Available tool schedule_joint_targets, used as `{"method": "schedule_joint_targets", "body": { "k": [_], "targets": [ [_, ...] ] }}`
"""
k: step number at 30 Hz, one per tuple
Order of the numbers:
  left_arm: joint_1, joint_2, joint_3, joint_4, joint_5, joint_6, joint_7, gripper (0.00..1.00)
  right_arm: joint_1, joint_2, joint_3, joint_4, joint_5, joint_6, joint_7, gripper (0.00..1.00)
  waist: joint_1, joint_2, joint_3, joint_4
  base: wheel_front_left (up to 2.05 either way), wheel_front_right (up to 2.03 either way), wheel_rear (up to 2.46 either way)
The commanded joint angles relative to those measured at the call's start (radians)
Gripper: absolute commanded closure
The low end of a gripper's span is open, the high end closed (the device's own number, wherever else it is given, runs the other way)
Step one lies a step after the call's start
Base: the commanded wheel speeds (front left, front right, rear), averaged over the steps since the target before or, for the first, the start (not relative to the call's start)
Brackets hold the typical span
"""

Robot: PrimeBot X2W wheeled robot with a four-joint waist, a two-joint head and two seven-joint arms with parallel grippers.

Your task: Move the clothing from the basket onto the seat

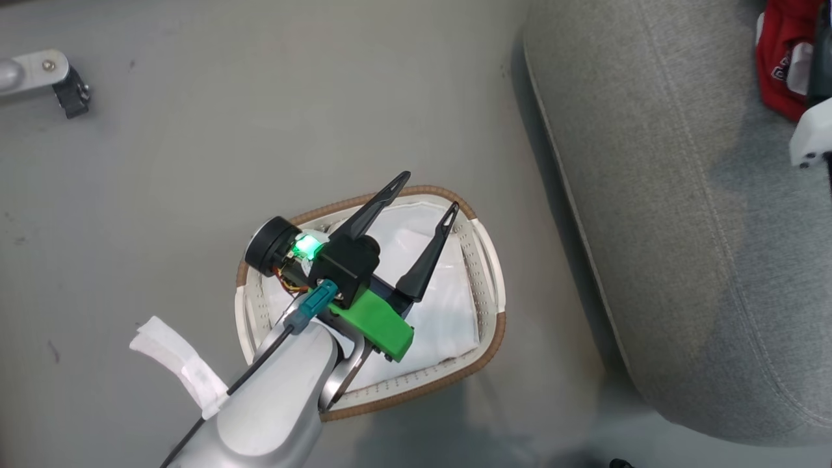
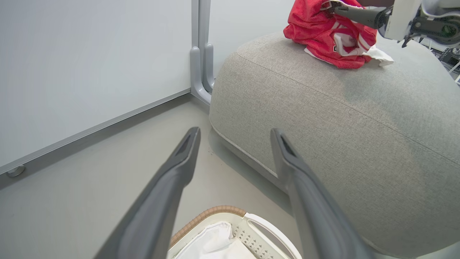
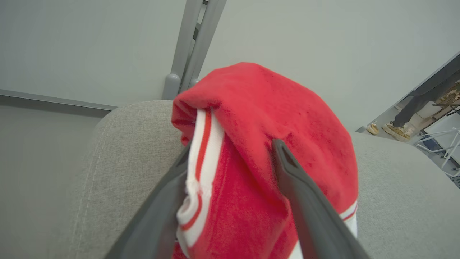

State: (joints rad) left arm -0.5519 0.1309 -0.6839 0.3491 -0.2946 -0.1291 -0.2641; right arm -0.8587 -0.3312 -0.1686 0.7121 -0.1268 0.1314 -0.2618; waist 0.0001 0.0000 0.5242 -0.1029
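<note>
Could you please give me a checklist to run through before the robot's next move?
1. Red sports garments on the grey seat cushion: ok, they rest on top.
2. Right gripper free of fabric: not ok, its open fingers straddle a fold.
3. Left gripper open: ok, above the laundry basket.
4. Laundry basket emptied: cannot tell fully; the white liner sheet shows, but the left gripper covers part.
5. Person's shoes clear of the work: ok, far behind the seat cushion.
</note>
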Motion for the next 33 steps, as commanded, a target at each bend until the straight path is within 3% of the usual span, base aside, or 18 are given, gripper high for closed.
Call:
{"method": "schedule_joint_targets", "body": {
  "k": [1,8,16,23,33],
  "targets": [
    [0.019,0.001,0.010,-0.004,0.000,-0.002,0.000,0.00,0.028,0.003,0.013,-0.012,0.010,-0.001,-0.004,0.00,-0.0001,0.0000,-0.037,-0.021,0.00,0.00,0.00],
    [0.079,-0.021,0.132,-0.017,-0.003,0.000,0.000,0.00,0.138,0.012,0.122,-0.091,0.067,-0.001,-0.004,0.00,-0.0001,0.0000,-0.172,-0.020,0.00,0.00,0.00],
    [0.158,-0.047,0.258,-0.018,0.000,0.009,0.000,0.00,0.194,0.020,0.174,-0.158,0.123,-0.001,-0.003,0.00,-0.0001,0.0000,-0.292,0.036,0.00,0.00,0.00],
    [0.240,-0.067,0.360,-0.022,-0.002,0.016,0.000,0.00,0.302,0.124,0.104,-0.235,0.156,-0.001,-0.003,0.00,-0.0001,0.0000,-0.372,0.100,0.00,0.00,0.00],
    [0.353,-0.077,0.484,-0.025,0.011,0.020,0.000,0.00,0.481,0.253,0.087,-0.342,0.141,-0.001,-0.003,0.00,-0.0001,0.0000,-0.428,0.157,0.00,0.00,0.00]
  ]
}}
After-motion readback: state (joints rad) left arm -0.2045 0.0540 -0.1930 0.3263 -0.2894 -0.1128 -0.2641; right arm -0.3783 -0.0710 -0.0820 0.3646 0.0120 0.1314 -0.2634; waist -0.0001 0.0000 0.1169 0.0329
